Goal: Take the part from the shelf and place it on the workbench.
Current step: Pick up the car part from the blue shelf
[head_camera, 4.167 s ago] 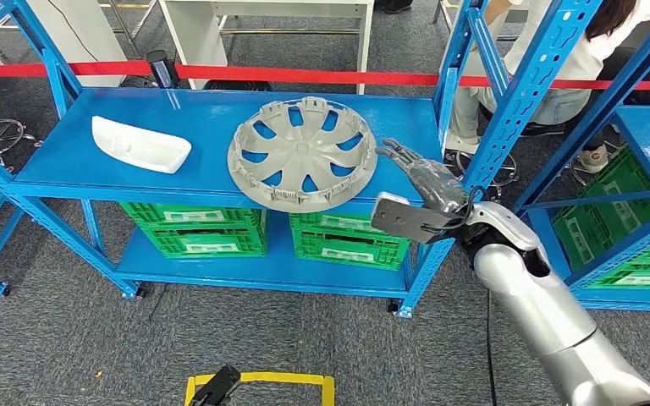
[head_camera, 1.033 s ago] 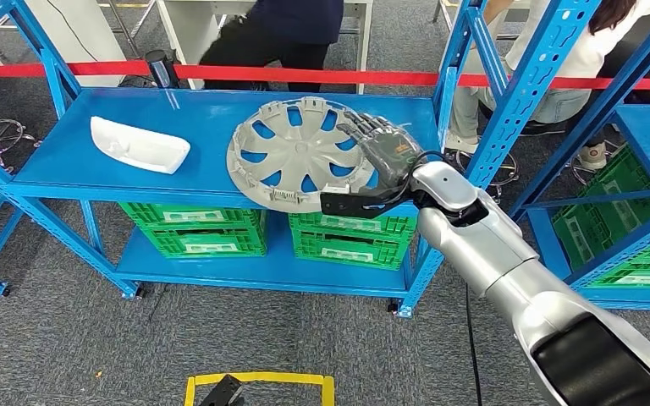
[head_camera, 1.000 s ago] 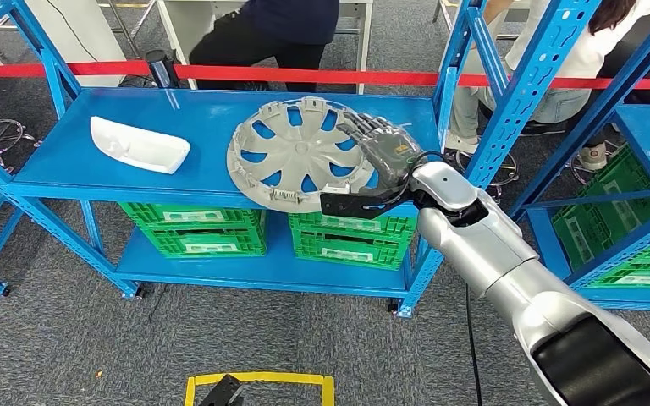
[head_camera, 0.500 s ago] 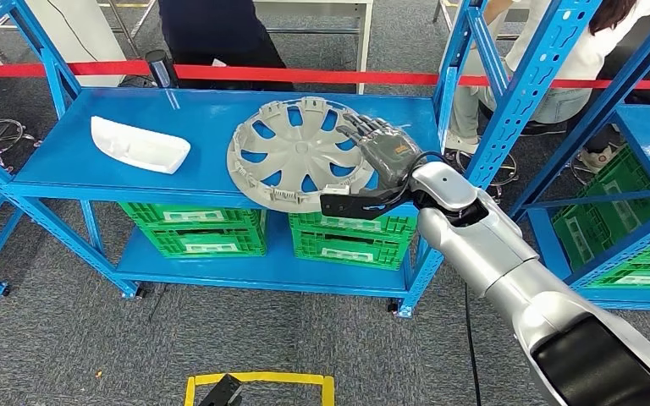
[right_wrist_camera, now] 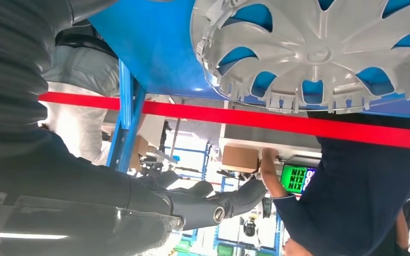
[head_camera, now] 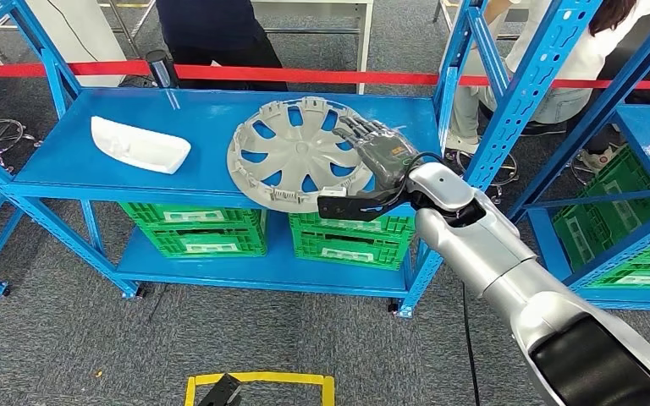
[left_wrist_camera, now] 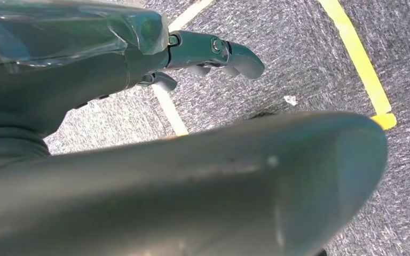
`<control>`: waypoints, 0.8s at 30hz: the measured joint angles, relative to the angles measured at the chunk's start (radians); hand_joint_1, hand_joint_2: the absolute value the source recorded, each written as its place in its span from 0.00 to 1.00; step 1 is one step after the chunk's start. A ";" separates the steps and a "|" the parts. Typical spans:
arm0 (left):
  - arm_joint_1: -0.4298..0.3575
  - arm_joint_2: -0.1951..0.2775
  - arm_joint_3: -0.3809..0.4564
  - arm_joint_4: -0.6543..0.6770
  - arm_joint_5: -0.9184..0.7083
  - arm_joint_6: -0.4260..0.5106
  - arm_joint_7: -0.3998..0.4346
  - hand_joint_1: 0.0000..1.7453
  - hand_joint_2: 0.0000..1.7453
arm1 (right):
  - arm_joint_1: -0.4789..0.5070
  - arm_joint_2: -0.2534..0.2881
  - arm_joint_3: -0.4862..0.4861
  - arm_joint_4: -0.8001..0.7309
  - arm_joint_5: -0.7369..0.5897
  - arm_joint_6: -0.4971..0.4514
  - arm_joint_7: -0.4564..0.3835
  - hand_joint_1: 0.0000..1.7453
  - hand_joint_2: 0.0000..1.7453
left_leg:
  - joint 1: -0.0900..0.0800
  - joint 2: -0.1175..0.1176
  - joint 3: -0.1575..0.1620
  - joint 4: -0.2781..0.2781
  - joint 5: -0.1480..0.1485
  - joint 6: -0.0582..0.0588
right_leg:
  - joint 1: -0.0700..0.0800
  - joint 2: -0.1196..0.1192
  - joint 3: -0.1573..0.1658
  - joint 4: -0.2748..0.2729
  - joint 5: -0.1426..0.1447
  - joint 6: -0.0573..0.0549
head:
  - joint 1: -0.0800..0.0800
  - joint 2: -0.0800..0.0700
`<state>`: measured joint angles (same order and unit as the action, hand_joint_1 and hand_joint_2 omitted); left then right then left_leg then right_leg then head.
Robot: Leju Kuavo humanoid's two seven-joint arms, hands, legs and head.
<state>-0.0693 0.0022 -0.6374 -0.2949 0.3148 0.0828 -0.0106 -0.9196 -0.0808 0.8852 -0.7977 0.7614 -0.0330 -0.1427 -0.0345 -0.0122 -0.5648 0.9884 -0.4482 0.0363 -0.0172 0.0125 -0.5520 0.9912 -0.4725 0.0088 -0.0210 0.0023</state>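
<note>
A grey wheel cover [head_camera: 296, 152] lies flat on the blue shelf [head_camera: 203, 118], its front rim overhanging the shelf edge. My right hand [head_camera: 381, 161] is at the cover's right rim. Its dark fingers [head_camera: 362, 134] reach over the rim and the wrist camera's black bracket stretches out by the front edge. In the right wrist view the cover [right_wrist_camera: 320, 48] stands apart from the spread fingers [right_wrist_camera: 203, 205], which hold nothing. A white moulded part [head_camera: 140, 144] lies at the shelf's left end. My left hand [left_wrist_camera: 203, 53] hangs over the floor, fingers extended, holding nothing.
Green crates [head_camera: 203, 233] fill the lower shelf. A blue upright [head_camera: 516, 93] stands just right of my right arm. Red barrier tape [head_camera: 305, 76] runs behind the shelf, with a person [head_camera: 212, 30] beyond it and another seated at the right [head_camera: 559, 76]. Yellow tape [head_camera: 258, 381] marks the floor.
Since 4.2 s ago my right hand has moved from beside the shelf post onto the cover's right rim. In the last second it edged slightly left. The person behind walked left.
</note>
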 joint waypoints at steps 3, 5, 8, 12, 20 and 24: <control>0.000 0.001 0.000 0.000 0.002 0.003 0.000 0.00 0.00 | 0.000 0.002 0.001 0.000 0.000 0.000 0.000 0.00 1.00 | -0.002 0.000 0.000 0.001 -0.001 0.001 | -0.002 0.000 0.000 0.000 0.001 0.001 | 0.000 0.000; 0.000 0.002 0.000 0.000 0.004 0.004 -0.001 0.00 0.00 | 0.000 0.003 0.001 0.000 0.000 0.001 0.000 0.00 1.00 | -0.004 0.000 -0.001 0.003 -0.002 0.003 | -0.004 0.000 0.000 -0.002 0.001 0.003 | 0.000 0.000; 0.000 0.004 0.000 0.000 0.006 0.009 -0.002 0.00 0.00 | 0.000 0.006 0.001 0.000 0.000 0.001 0.000 0.00 1.00 | -0.004 0.001 0.000 -0.004 -0.003 0.013 | -0.004 0.000 0.001 0.002 0.010 0.014 | 0.000 0.000; -0.002 0.004 0.000 0.000 0.007 0.011 -0.005 0.00 0.00 | -0.004 0.008 0.000 0.000 0.001 0.001 0.000 0.00 1.00 | 0.007 0.006 0.021 -0.024 0.004 0.029 | -0.001 -0.001 -0.055 0.105 -0.029 0.014 | 0.003 0.000; -0.002 0.000 0.000 0.000 0.010 0.013 -0.007 0.00 0.00 | 0.006 0.007 0.001 0.000 0.006 0.002 0.002 0.00 1.00 | 0.005 0.004 0.041 -0.019 -0.019 0.015 | 0.004 -0.009 -0.096 0.054 0.039 0.018 | 0.003 0.000; -0.001 0.001 0.000 0.000 0.010 0.014 -0.008 0.00 0.00 | 0.007 0.008 0.000 0.000 0.007 0.004 0.002 0.00 1.00 | 0.005 0.007 0.038 -0.010 -0.033 -0.006 | 0.010 -0.010 -0.065 -0.008 0.060 -0.019 | 0.001 0.000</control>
<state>-0.0705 0.0029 -0.6372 -0.2950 0.3252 0.0972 -0.0187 -0.9122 -0.0726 0.8856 -0.7978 0.7689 -0.0286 -0.1402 -0.0293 -0.0051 -0.5267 0.9783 -0.4809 0.0300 -0.0073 0.0029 -0.6169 0.9830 -0.4121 -0.0100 -0.0195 0.0022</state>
